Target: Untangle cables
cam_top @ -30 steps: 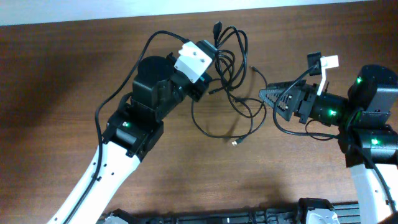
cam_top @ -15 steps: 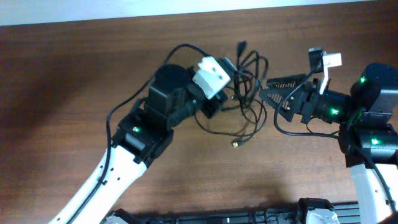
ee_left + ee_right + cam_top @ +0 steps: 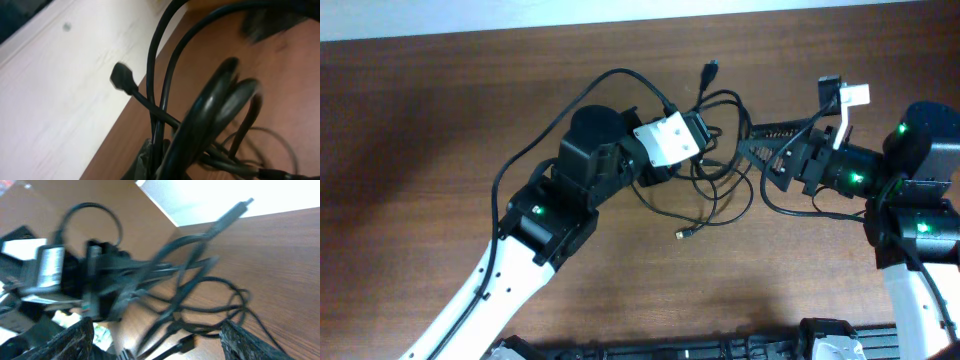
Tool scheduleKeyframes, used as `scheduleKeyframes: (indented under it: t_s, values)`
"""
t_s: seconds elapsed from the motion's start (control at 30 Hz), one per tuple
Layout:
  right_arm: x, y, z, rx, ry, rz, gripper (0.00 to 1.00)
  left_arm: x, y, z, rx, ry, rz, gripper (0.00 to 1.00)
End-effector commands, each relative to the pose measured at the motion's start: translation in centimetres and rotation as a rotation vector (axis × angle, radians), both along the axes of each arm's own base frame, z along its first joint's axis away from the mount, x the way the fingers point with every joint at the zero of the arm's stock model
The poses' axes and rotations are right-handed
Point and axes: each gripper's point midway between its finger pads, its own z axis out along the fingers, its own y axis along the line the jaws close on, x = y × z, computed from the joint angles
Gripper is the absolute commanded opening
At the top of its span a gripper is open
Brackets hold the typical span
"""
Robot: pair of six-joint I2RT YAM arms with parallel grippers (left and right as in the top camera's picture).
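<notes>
The cables point(image 3: 718, 165) are thin black cords tangled in loops at the table's middle. One plug end point(image 3: 710, 70) sticks up toward the back, and a metallic tip point(image 3: 682, 236) lies on the wood. My left gripper point(image 3: 697, 138) is shut on a bunch of the cables; its wrist view shows the cords point(image 3: 200, 115) rising from between its fingers point(image 3: 147, 160), with a plug point(image 3: 120, 77) beside them. My right gripper point(image 3: 750, 144) faces the tangle from the right and is open. The cable loops point(image 3: 195, 300) hang just ahead of its spread fingers point(image 3: 242, 340).
Brown wooden table point(image 3: 440, 110), with its back edge point(image 3: 520, 28) against a pale surface. Thicker black wires point(image 3: 535, 150) run along the left arm. The left gripper's white camera block point(image 3: 47, 270) sits close to the right gripper point(image 3: 160, 347).
My left gripper has carried the cable bundle rightward toward the right gripper. The loose metallic tip has slid left. The right gripper has lifted slightly and stays open.
</notes>
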Motion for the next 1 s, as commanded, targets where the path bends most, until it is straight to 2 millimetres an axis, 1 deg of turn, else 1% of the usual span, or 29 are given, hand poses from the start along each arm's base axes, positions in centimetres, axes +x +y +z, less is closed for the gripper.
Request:
scheduleKeyframes:
  t_s: [0.0, 0.07, 0.13, 0.17, 0.27, 0.33, 0.4, 0.5, 0.57, 0.6, 0.63, 0.7, 0.77, 0.83, 0.9, 0.97]
  values:
    - [2.1, -1.5, -2.4, -0.090, 0.044, -0.124, 0.80, -3.9, -1.2, 3.8, -0.095, -0.051, -0.194, 0.00]
    - [3.4, -2.9, -5.4, -0.157, 0.149, -0.222, 0.80, -4.8, -0.9, 4.9, -0.116, -0.071, -0.219, 0.00]
    - [4.3, -3.9, -7.5, -0.195, 0.225, -0.278, 0.80, -5.3, -0.6, 5.4, -0.123, -0.079, -0.224, 0.00]
    - [4.6, -4.0, -8.1, -0.202, 0.244, -0.281, 0.80, -6.2, -0.7, 5.9, -0.136, -0.083, -0.257, 0.00]
    - [5.2, -4.1, -9.4, -0.213, 0.273, -0.270, 0.79, -7.9, -0.9, 6.9, -0.167, -0.087, -0.337, 0.00]
    - [5.4, -4.1, -9.9, -0.215, 0.286, -0.267, 0.79, -9.2, -1.2, 7.2, -0.186, -0.079, -0.405, 0.00]
    - [5.5, -4.1, -10.0, -0.215, 0.291, -0.266, 0.79, -9.4, -1.2, 7.2, -0.189, -0.077, -0.414, 0.00]
    - [5.2, -4.1, -10.2, -0.218, 0.304, -0.261, 0.79, -8.1, -0.6, 7.3, -0.191, -0.070, -0.331, 0.00]
    - [4.5, -3.8, -10.6, -0.237, 0.301, -0.225, 0.79, -6.0, 0.6, 7.4, -0.204, -0.051, -0.173, 0.00]
    - [4.0, -3.7, -11.1, -0.247, 0.324, -0.213, 0.79, -3.8, 2.1, 7.5, -0.234, -0.026, -0.001, 0.00]
    - [3.7, -3.6, -11.3, -0.244, 0.341, -0.206, 0.79, -2.1, 3.7, 7.5, -0.270, 0.000, 0.149, 0.00]
    - [2.7, -2.5, -10.6, -0.225, 0.293, -0.118, 0.79, 0.1, 6.7, 7.4, -0.350, 0.040, 0.391, 0.00]
    - [2.1, -2.0, -9.9, -0.213, 0.258, -0.077, 0.79, 0.8, 7.9, 7.4, -0.389, 0.055, 0.480, 0.00]
    - [1.8, -2.0, -9.3, -0.216, 0.235, -0.080, 0.79, 1.2, 8.9, 7.4, -0.425, 0.069, 0.552, 0.00]
    - [1.4, -1.9, -8.6, -0.217, 0.208, -0.083, 0.79, 1.4, 9.3, 7.3, -0.426, 0.064, 0.578, 0.00]
    - [1.0, -1.9, -7.9, -0.218, 0.182, -0.085, 0.79, 1.4, 9.3, 7.2, -0.423, 0.066, 0.578, 0.00]
